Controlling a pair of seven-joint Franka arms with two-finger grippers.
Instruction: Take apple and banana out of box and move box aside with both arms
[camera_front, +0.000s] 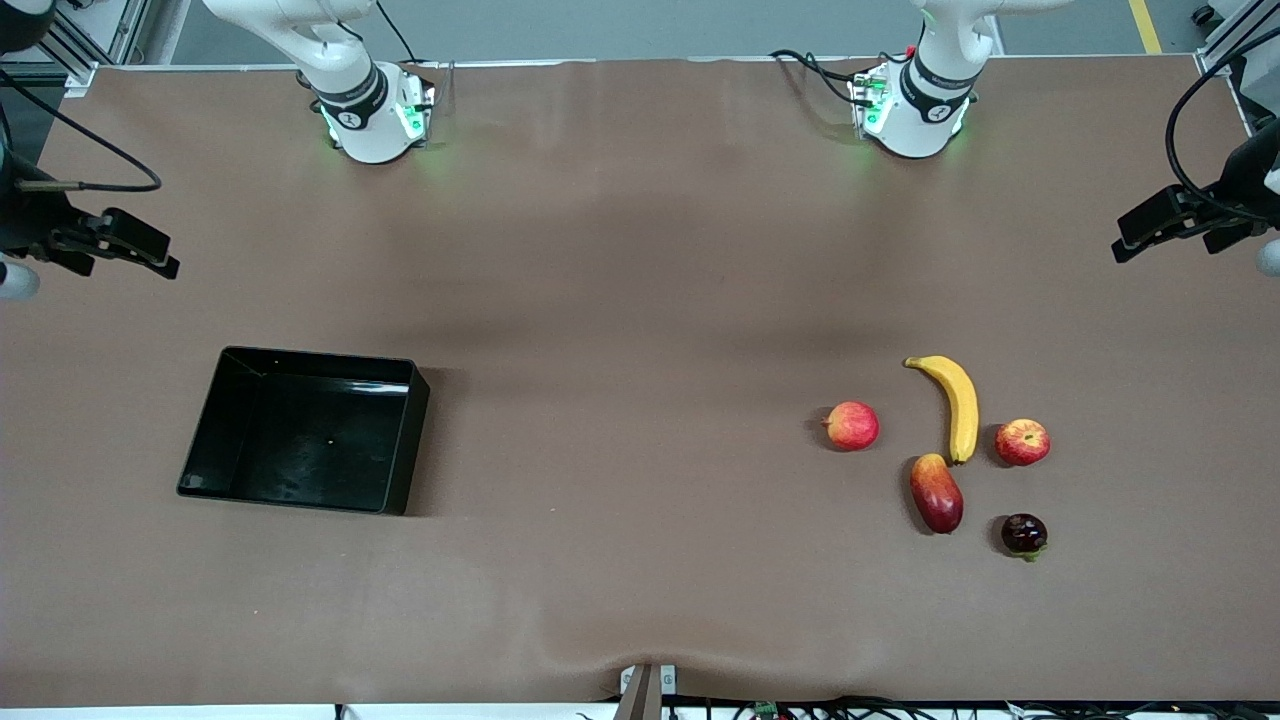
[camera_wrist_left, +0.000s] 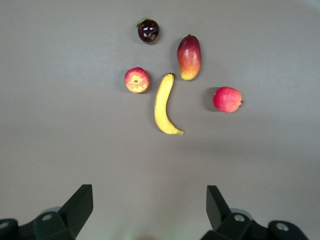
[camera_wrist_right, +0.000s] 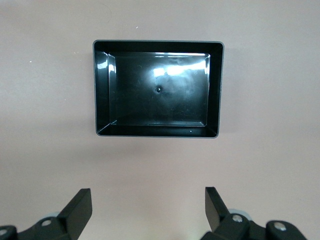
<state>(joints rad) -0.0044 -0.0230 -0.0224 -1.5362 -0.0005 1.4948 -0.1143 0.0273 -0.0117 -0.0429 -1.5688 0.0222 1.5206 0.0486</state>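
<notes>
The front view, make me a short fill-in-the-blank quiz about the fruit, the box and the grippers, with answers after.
1. The box holds ____ fruit.
2. The banana lies on the table between the apple and the ____ round fruit.
3. The fruit nearest the front camera is the dark ____ one.
4. The left gripper and the right gripper are both ____.

Answers: no; pinker; purple; open

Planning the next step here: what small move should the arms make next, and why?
Probably draw the open right gripper a little farther back from the box: it is empty, with apple and banana already on the table, and the left gripper is open near them.
</notes>
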